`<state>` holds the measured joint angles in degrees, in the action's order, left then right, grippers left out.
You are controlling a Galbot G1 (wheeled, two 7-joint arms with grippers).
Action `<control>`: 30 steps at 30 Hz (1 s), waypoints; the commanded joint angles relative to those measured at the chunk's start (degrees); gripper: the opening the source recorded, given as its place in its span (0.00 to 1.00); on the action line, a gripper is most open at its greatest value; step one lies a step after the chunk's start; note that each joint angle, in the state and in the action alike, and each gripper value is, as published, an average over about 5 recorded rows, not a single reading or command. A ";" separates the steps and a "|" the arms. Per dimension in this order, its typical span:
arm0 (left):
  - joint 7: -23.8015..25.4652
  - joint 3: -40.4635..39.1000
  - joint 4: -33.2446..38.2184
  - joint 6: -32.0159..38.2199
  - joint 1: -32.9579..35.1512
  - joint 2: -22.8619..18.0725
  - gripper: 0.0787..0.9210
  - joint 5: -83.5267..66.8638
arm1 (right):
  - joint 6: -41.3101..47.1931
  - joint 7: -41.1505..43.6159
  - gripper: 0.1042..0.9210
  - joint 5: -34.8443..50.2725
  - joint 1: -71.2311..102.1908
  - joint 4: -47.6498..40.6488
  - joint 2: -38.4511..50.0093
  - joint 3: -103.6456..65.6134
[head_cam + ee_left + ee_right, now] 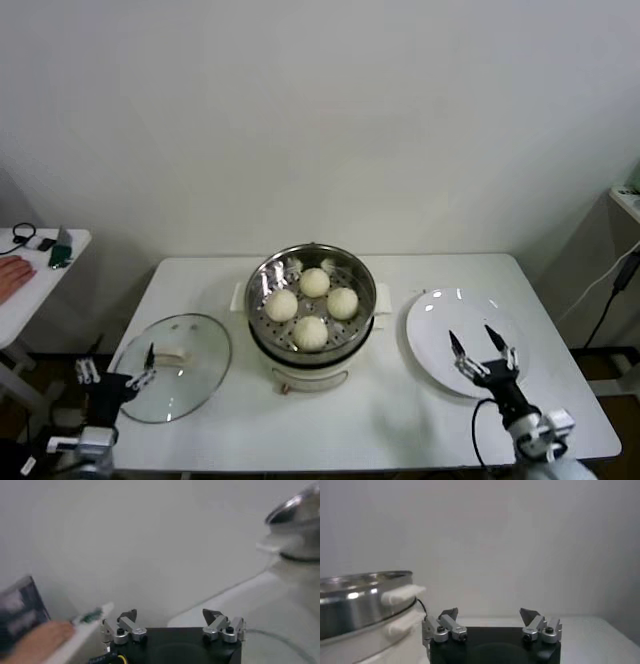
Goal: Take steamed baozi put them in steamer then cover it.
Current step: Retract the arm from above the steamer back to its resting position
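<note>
Four cream-white baozi (312, 304) lie on the perforated tray inside the steel steamer (263, 276) at the table's middle. The steamer also shows in the right wrist view (360, 607) and the left wrist view (295, 515). The glass cover (200, 370) with its cream bar handle (172, 354) lies flat on the table to the steamer's left. My left gripper (115, 362) is open and empty at the cover's near left edge. My right gripper (475, 340) is open and empty over the white plate's near part.
An empty white plate (440, 320) lies right of the steamer. A side table (30, 285) at far left holds small items and a person's hand (12, 272). The table's front edge runs close to both grippers.
</note>
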<state>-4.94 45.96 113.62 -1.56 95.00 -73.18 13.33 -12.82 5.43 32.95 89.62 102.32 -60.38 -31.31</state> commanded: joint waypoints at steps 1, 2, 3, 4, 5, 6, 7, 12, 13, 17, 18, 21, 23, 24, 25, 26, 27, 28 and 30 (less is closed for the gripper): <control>-18.54 -0.12 -13.20 11.26 0.66 3.12 0.88 35.45 | -5.75 -0.19 0.88 -2.53 8.56 0.34 -9.72 -3.20; -20.04 -0.37 -14.82 12.06 0.20 2.86 0.88 37.98 | -6.29 -0.20 0.88 -2.50 8.55 0.08 -9.82 -2.92; -21.37 -0.72 -16.26 12.58 -0.31 2.57 0.88 40.03 | -6.74 -0.24 0.88 -2.49 8.54 -0.20 -9.87 -2.62; -22.50 -1.09 -17.60 13.07 -0.84 2.23 0.88 41.96 | -7.16 -0.29 0.88 -2.48 8.52 -0.48 -9.88 -2.30; -23.41 -1.45 -18.80 13.52 -1.38 1.89 0.88 43.76 | -7.55 -0.36 0.88 -2.48 8.48 -0.75 -9.86 -1.99; -24.21 -1.80 -20.05 13.95 -1.96 1.58 0.88 45.58 | -7.86 -0.43 0.88 -2.48 8.44 -0.97 -9.85 -1.72; -24.87 -2.10 -21.23 14.60 -2.49 1.26 0.88 47.45 | -8.09 -0.49 0.88 -2.48 8.39 -1.14 -9.83 -1.47; -25.75 -3.58 -26.11 18.80 -4.75 0.94 0.88 53.30 | -8.68 -0.80 0.88 -2.52 8.25 -1.35 -9.72 -0.62; -25.66 -3.73 -26.81 19.24 -5.20 0.99 0.88 53.98 | -8.80 -0.89 0.88 -2.56 8.21 -1.37 -9.68 -0.49; -25.23 -3.82 -30.04 19.65 -7.53 0.97 0.88 55.52 | -9.45 -1.27 0.88 -2.63 7.97 -1.62 -9.64 -0.12; -25.05 -3.80 -30.80 19.60 -8.18 0.97 0.88 55.68 | -9.58 -1.35 0.88 -2.62 7.93 -1.70 -9.66 -0.06; -24.43 -3.76 -32.53 19.18 -10.06 1.06 0.88 56.29 | -9.96 -1.54 0.88 -2.59 7.98 -1.84 -9.71 0.12; -24.07 -3.76 -33.63 18.76 -11.47 1.11 0.88 56.77 | -10.19 -1.66 0.88 -2.57 8.08 -1.85 -9.76 0.27; -23.92 -3.77 -34.15 18.63 -12.20 1.11 0.88 57.06 | -10.29 -1.72 0.88 -2.57 8.12 -1.85 -9.79 0.33; -23.80 -3.79 -34.60 18.51 -12.90 1.10 0.88 57.36 | -10.39 -1.77 0.88 -2.58 8.15 -1.87 -9.84 0.39; -23.73 -3.84 -35.00 18.46 -13.63 1.08 0.88 57.69 | -10.46 -1.85 0.88 -2.58 8.18 -1.91 -9.88 0.45; -23.67 -3.94 -35.36 18.39 -14.33 1.07 0.88 57.99 | -10.53 -1.93 0.88 -2.57 8.20 -1.94 -9.92 0.51; -23.60 -4.07 -35.66 18.31 -14.95 1.06 0.88 58.23 | -10.61 -1.99 0.88 -2.57 8.23 -1.98 -9.95 0.56; -23.43 -4.41 -36.24 18.07 -16.18 1.09 0.88 58.78 | -10.78 -2.14 0.88 -2.61 8.34 -2.07 -9.99 0.71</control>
<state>-26.99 42.42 84.26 15.37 85.69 -71.94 65.39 -22.63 3.59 30.58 97.34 100.45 -69.72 -30.79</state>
